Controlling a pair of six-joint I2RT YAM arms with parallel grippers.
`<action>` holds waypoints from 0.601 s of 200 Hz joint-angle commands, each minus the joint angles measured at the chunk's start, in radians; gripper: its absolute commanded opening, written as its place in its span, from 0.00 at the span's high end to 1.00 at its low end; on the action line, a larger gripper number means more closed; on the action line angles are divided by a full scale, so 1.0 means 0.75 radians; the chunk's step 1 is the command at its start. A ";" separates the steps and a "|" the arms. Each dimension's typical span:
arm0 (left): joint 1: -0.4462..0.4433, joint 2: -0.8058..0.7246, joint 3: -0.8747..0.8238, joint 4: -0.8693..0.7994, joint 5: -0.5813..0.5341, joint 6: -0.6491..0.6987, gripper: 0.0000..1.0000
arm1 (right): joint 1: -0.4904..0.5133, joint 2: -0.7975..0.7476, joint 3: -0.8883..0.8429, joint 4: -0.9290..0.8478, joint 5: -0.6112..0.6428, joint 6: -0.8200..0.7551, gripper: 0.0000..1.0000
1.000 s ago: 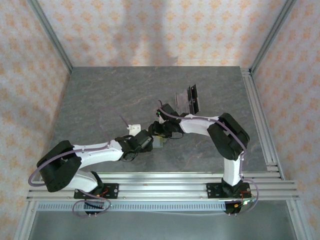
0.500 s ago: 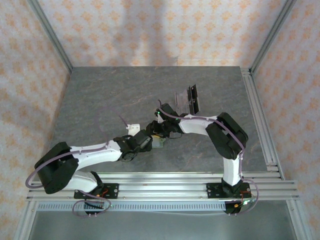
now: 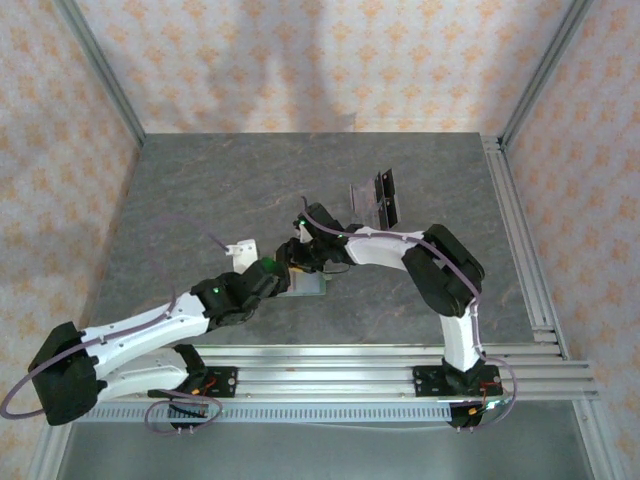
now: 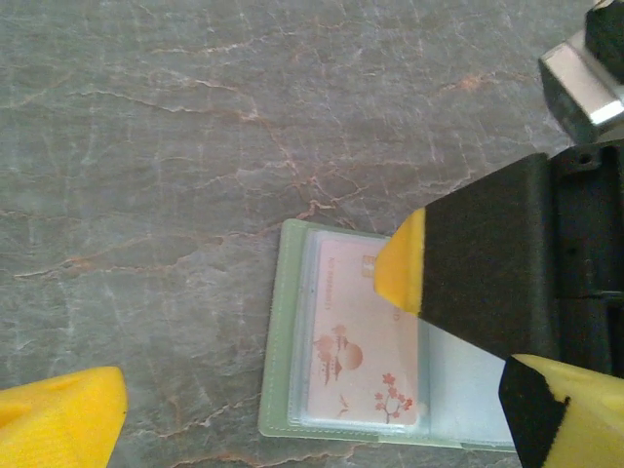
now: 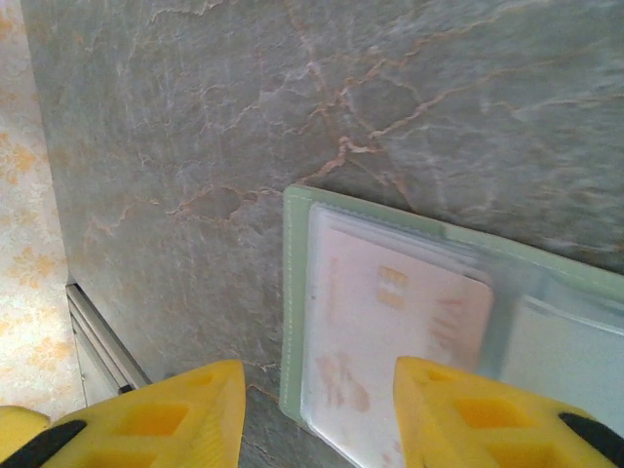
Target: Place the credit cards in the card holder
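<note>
Grey veined stone makes the desk (image 3: 200, 190). Both hands crowd its middle. The left hand (image 4: 312, 429) hangs spread wide above the holder (image 4: 281, 331), gripping nothing. The right hand (image 5: 317, 390) is spread and empty too, one tip over the clear sleeve (image 5: 546, 331); whether it touches I cannot tell. The holder lies unfolded flat, a pink card (image 4: 361, 351) in its sleeve. The other cards (image 3: 378, 198) stand well apart, farther back. Likely trouble: with the hands this close, either one moving could knock the other or drag the holder, and unpinned it may fold shut.
</note>
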 commanded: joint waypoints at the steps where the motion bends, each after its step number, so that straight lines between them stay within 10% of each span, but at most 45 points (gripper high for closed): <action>1: -0.001 -0.033 -0.037 -0.073 -0.080 -0.050 0.00 | 0.028 0.047 0.074 -0.027 -0.007 0.006 0.55; 120: -0.001 0.067 -0.019 -0.028 -0.021 0.004 0.00 | -0.094 -0.188 0.005 -0.401 0.304 -0.276 0.55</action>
